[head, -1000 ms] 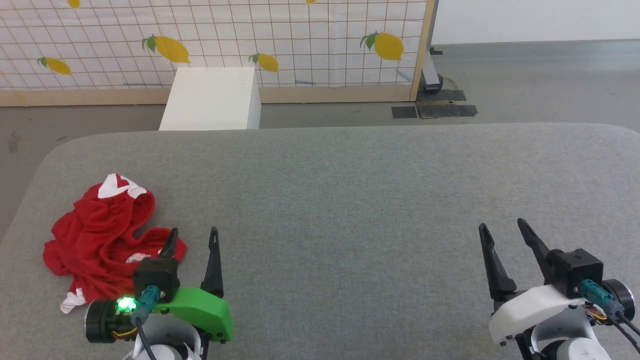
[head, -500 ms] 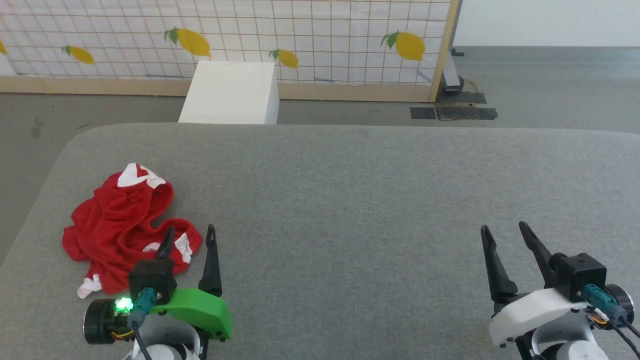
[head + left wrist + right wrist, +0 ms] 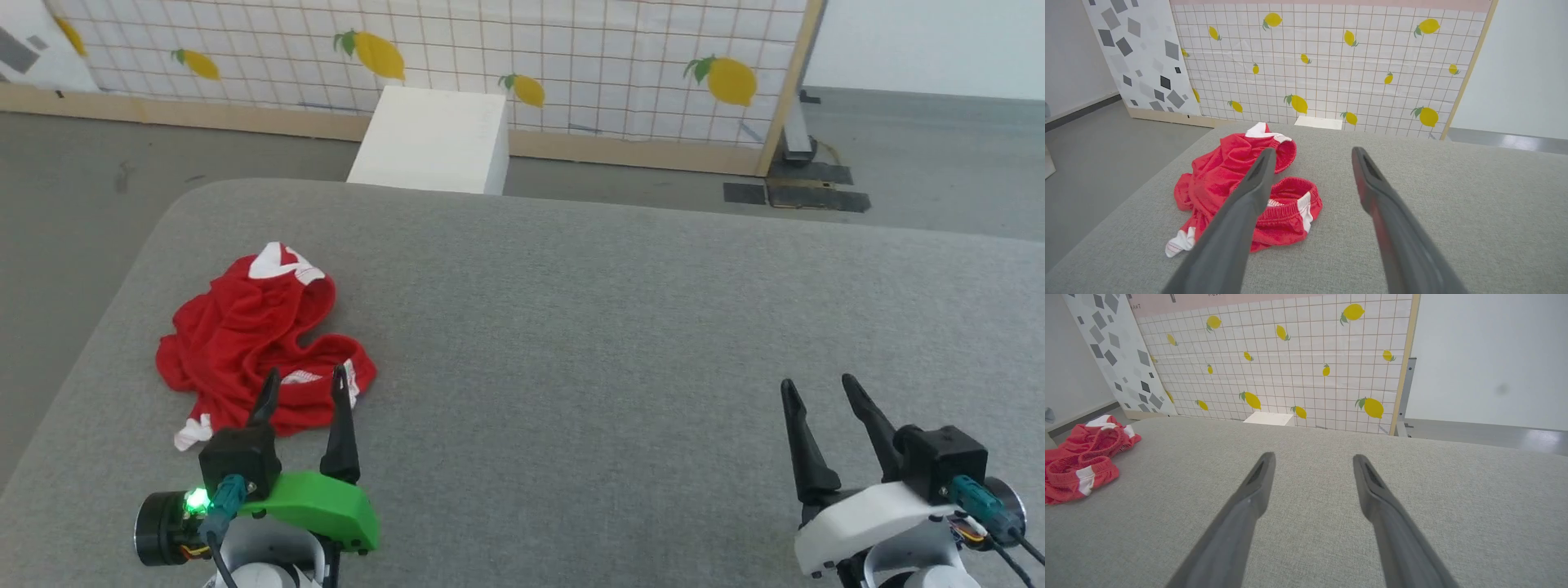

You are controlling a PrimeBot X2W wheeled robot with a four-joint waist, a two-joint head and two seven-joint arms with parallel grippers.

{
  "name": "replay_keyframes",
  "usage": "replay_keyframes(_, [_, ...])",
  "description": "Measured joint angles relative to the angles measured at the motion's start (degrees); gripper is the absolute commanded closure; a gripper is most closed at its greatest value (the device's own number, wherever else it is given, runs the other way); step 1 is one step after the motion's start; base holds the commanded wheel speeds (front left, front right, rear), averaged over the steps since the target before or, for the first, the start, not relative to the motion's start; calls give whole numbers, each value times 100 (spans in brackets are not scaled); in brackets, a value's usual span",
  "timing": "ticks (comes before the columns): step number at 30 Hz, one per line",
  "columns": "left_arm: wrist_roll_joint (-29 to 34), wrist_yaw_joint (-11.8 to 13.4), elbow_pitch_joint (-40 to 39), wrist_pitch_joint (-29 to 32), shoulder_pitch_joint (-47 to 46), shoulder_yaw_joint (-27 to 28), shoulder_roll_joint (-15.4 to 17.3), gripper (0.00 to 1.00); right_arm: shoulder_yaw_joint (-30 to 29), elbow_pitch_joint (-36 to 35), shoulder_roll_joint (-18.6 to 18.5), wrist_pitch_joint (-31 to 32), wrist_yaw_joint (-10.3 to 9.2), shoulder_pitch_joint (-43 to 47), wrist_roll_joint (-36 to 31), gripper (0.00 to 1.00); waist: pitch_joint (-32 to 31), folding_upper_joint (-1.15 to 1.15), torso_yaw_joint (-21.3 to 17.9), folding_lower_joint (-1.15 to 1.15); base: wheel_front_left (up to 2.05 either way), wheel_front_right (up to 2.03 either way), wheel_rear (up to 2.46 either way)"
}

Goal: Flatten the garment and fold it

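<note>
The garment [image 3: 245, 327] lies crumpled in a heap on the grey surface [image 3: 571, 327], L side, near its L edge. It's red w/ white trim, elastic waistband toward me. My L hand [image 3: 306, 371] is spread wide and empty, fingers pointing at the heap's near edge; the tips don't touch it. My R hand [image 3: 816, 381] is also spread wide and empty, well apart, over bare surface at R.

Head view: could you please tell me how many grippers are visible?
2: the left gripper at lower left, open, near the red garment; the right gripper at lower right, open, above the grey table.
</note>
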Motion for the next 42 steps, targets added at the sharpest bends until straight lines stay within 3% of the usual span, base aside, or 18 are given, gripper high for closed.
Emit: replay_keyframes(42, [-337, 250, 145, -504, 132, -43, 0, 0, 124, 399, 0, -464, 0, 43, 224, 0, -52, 0, 956, 0, 0, 0, 0])
